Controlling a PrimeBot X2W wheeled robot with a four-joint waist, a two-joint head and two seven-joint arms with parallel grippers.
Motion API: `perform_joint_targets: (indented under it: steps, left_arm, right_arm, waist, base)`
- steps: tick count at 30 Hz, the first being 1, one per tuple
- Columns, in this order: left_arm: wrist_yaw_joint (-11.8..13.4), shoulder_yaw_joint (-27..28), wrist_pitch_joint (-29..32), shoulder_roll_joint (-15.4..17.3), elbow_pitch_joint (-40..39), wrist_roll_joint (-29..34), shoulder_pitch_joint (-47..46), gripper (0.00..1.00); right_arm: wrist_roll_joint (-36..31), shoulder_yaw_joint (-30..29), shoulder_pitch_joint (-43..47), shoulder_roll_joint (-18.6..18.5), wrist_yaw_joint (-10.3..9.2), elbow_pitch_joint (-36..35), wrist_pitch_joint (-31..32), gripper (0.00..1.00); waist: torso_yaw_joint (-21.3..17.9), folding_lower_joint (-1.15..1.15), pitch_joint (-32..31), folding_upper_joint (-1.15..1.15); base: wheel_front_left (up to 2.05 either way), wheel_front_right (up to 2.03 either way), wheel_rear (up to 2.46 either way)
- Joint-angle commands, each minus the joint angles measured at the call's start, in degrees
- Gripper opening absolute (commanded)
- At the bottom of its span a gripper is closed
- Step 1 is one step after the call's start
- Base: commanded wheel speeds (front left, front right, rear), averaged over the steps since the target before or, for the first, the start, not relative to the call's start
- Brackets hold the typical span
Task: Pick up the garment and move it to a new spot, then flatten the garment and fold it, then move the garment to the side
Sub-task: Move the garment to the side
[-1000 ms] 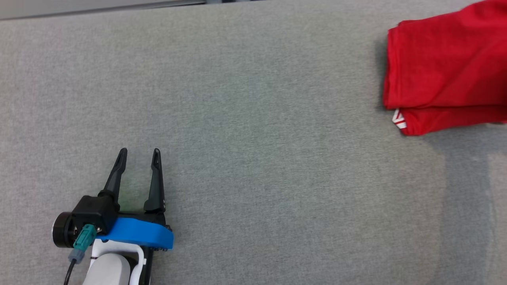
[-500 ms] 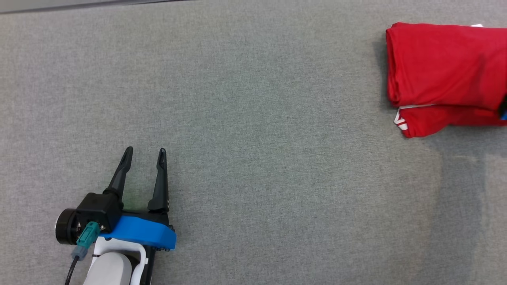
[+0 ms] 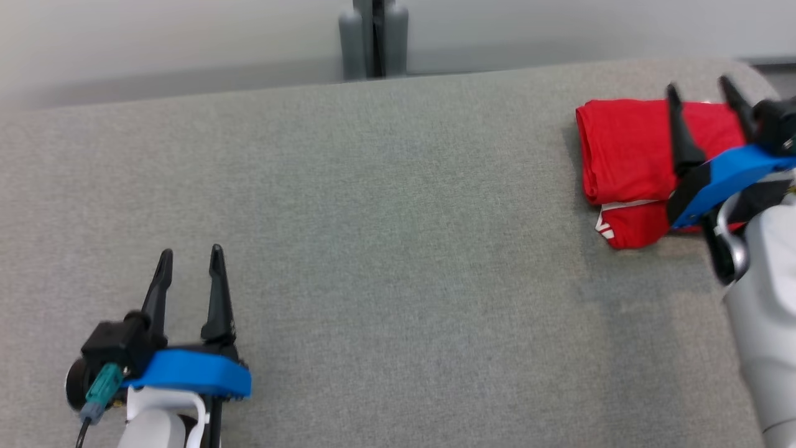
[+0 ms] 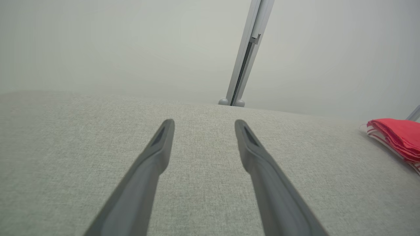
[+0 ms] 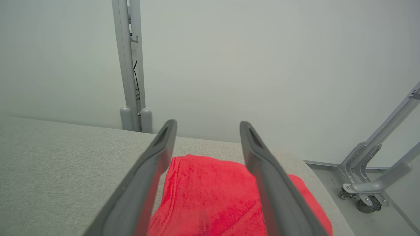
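Note:
The garment (image 3: 628, 155) is a red shirt with white trim, folded into a small stack at the far right end of the grey table (image 3: 398, 236). My right gripper (image 3: 699, 90) hovers above it, open, with nothing between its fingers; in the right wrist view the red garment (image 5: 210, 200) lies under and between the open fingers of that gripper (image 5: 206, 126). My left gripper (image 3: 189, 256) rests open and empty over the table's near left. In the left wrist view the left gripper (image 4: 203, 124) points across bare cloth, and the garment (image 4: 397, 134) shows at the right edge.
A grey post (image 3: 373, 37) stands behind the table's far edge against a pale wall. The table's rounded right corner (image 5: 315, 177) is close beside the garment. A wheeled metal frame (image 5: 377, 183) stands on the floor past that corner.
The camera has tilted up, so the far edge and wall now show. My right gripper has let go of the garment and risen into view above it, open. The left arm has risen a little.

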Motion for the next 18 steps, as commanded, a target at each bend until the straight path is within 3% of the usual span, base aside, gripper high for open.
perform_joint_targets:
  steps: [1,12,16,18]
  left_arm:
    - [-0.23,0.32,-0.42,0.07,0.55,-0.25,1.02,1.00]
    - [0.42,1.47,-1.62,-1.36,5.09,-0.78,5.92,1.00]
    - [0.60,1.49,-1.73,-2.17,5.73,-0.73,7.62,1.00]
    - [0.56,1.19,-1.77,-2.48,5.82,-0.38,8.14,1.00]
  right_arm:
    - [0.29,0.23,1.86,1.01,0.00,-0.27,-0.92,1.00]
    - [-2.38,-2.83,19.39,11.08,0.00,-7.24,-6.08,1.00]
    - [-3.95,-3.22,25.92,12.59,0.00,-12.23,-6.28,1.00]
    - [-1.64,-2.18,29.38,12.81,0.00,-14.85,-6.29,1.00]
  waist:
    - [-0.33,0.01,-1.31,0.00]
    - [4.29,0.01,-8.08,0.00]
    - [5.69,0.01,-9.32,0.00]
    - [6.26,0.01,-9.62,0.00]
  base:
    - [0.00,0.00,0.00]
    - [0.00,0.00,0.00]
    - [0.00,0.00,0.00]
    - [0.00,0.00,0.00]
